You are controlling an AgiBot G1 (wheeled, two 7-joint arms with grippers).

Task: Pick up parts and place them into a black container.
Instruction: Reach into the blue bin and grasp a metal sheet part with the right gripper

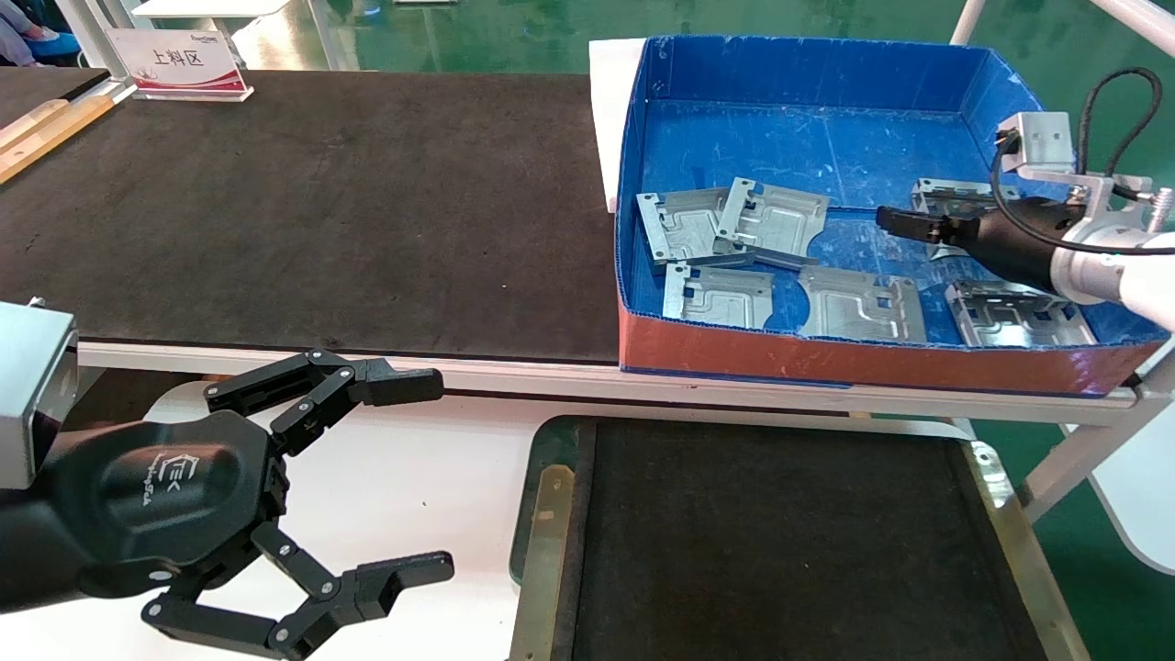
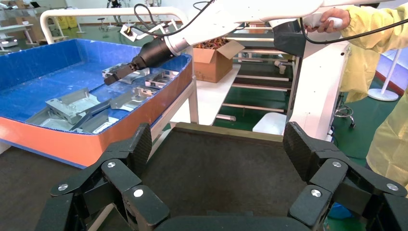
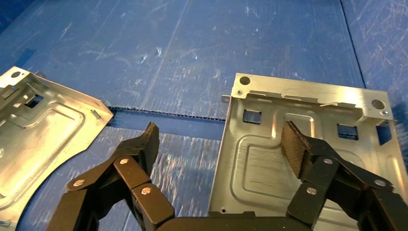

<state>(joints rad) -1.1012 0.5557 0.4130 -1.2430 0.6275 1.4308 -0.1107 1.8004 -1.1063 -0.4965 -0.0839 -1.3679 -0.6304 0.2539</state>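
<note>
Right gripper (image 3: pixel 219 147): fingers spread, poised over a metal plate (image 3: pixel 308 159) at the far right of the blue box (image 1: pixel 643 184), straddling its edge for pickup. Black tray (image 1: pixel 780 542): near, unloaded. Left gripper (image 1: pixel 418 477): spread, parked near left.

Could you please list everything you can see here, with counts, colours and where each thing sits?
parts: six, silver-grey, all in the blue box; two overlap at its left
blue box: one, blue inside with an orange-red front wall, on the table at right
black container: one, black felt with a dark green rim and brass strips, empty, nearest the robot
black mat: one, covering the table left of the box
sign: one, white and red, far left corner
cardboard box: one, brown, background
person: one, in yellow, background
left gripper: black, open, parked left of the container
right gripper: black, open, over a part inside the box
</note>
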